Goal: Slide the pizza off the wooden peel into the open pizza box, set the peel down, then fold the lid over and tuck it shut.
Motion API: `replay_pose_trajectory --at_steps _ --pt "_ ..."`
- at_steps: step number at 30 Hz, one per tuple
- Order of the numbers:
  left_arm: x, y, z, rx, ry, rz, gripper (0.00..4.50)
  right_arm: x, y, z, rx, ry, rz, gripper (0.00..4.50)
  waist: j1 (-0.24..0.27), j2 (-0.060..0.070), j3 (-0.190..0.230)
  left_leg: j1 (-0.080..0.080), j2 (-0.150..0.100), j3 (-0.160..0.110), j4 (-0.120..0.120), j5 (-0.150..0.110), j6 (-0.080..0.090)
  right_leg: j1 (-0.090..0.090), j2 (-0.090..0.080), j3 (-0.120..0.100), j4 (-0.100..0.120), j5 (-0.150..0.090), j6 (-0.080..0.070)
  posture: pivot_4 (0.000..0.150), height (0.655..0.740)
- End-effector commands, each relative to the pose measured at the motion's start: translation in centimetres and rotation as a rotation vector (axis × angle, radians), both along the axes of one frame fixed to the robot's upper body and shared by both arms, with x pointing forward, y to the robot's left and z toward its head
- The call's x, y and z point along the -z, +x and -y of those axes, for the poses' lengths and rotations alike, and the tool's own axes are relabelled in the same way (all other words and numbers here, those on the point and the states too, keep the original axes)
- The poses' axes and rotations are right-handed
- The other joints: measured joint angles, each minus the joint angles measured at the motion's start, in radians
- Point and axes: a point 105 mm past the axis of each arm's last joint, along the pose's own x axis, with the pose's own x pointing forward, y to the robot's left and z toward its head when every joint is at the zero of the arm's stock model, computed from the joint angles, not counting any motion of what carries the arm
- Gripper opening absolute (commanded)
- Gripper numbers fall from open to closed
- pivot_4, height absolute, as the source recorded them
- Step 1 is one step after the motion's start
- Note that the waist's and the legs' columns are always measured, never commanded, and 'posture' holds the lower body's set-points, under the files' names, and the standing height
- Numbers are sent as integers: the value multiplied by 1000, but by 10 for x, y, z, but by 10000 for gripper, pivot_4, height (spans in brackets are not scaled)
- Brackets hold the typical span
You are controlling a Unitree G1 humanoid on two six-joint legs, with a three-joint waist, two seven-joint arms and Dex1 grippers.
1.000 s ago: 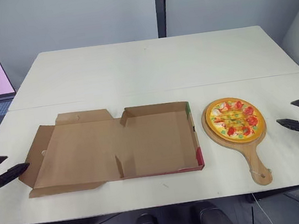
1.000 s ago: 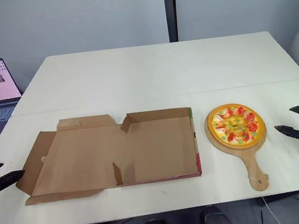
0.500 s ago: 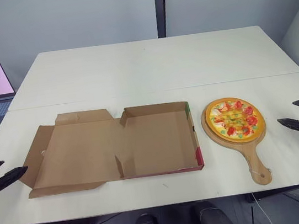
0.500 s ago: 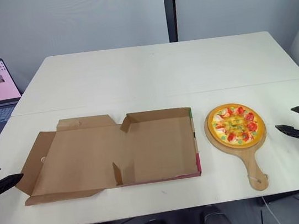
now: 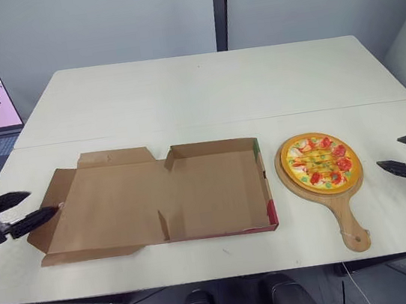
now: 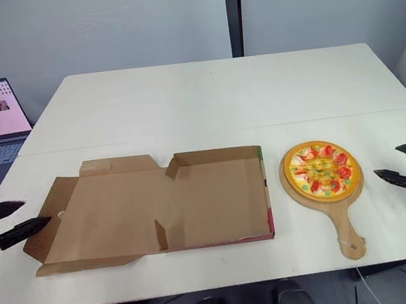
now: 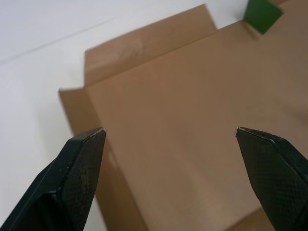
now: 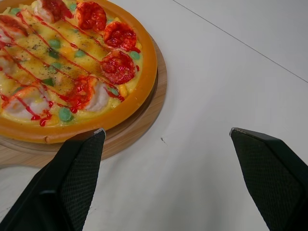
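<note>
Pizza (image 5: pixel 319 162): on the wooden peel (image 5: pixel 348 216), just beside the right end effector (image 5: pixel 388 154), towards the box.
Right end effector: released, fingers spread, empty, clear of the peel.
Left end effector (image 5: pixel 43 201): released, empty, tips at the outer lid flap of the pizza box (image 5: pixel 193 191); contact unclear.
Pizza box: open flat on the table (image 5: pixel 202 91), between both end effectors.
Progress: nothing done yet; sliding, setting down, folding and tucking remain.

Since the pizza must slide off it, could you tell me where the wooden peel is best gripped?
Probably by its bare handle, which points back toward the robot, clear of the pizza; bring the right gripper in from the right.
</note>
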Motion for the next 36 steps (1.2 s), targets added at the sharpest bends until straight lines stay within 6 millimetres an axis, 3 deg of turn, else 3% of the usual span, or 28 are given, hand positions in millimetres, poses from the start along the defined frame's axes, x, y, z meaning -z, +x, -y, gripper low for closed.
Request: replay_pose_trajectory --at_steps 1,7,15,23,31,36 --pt "-25 15 59 258 28 48 44661 -17 -2 -6 -12 -9 71 45000 5 0 0 -1 -1 -1 1 0 0 0 0 -1 0 0 0 1500 7400" --pt "-38 20 136 566 -30 63 44661 -20 -16 -18 1 30 95 45000 1 0 0 -2 -2 -1 1 0 0 0 2 1 0 1 2 1500 7400" --pt "-46 8 214 938 -105 51 44661 -24 -49 -43 45 96 112 45000 2 0 -1 -4 0 -7 4 0 0 0 11 0 1 1 1 1500 7400" --pt "-52 -5 242 1097 -143 49 44661 -14 -74 -85 85 158 83 45000 -4 1 -1 -6 -1 -10 7 0 0 0 12 -1 2 1 1 1500 7400" --pt "-48 -11 247 1130 -118 46 44661 33 -86 -128 199 182 -61 45000 -1 1 -2 -11 -1 -13 13 0 0 0 12 -3 2 1 1 1500 7400" --pt "-48 -11 248 1110 -123 54 44661 54 -85 -130 310 195 -137 45000 1 1 -2 -13 -1 -14 15 0 0 0 12 -3 1 2 1 1500 7400"
